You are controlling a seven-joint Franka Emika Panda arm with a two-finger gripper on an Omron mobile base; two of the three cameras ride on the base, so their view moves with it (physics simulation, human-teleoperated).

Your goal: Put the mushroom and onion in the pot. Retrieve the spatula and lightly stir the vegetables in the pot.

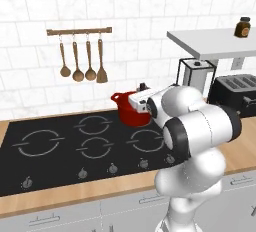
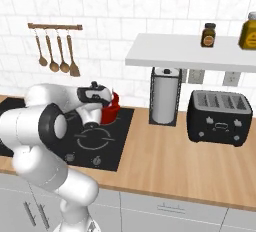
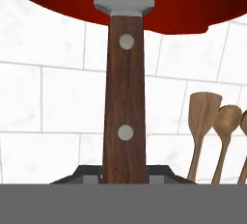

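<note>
My gripper [image 3: 124, 177] is shut on the spatula [image 3: 125, 97], a dark wooden handle with two silver rivets and a grey metal blade. In the hand view, which is rolled upside down, the blade reaches up to the glossy red pot [image 3: 193, 6]. The pot [image 1: 126, 112] stands on the cooktop's back right burner, and my gripper [image 1: 137, 101] hangs right at its rim. From the right the hand [image 2: 100, 98] covers most of the pot [image 2: 112, 107]. The onion and mushroom are hidden, as the pot's inside is out of sight.
A wall rack [image 1: 80, 32] holds three round spoons and a flat-bladed wooden utensil [image 1: 101, 61]. The black cooktop [image 1: 75, 141] has knobs along its front. To the right stand a paper towel holder [image 2: 165, 96], a toaster [image 2: 220, 116] and a shelf [image 2: 190, 51] with jars.
</note>
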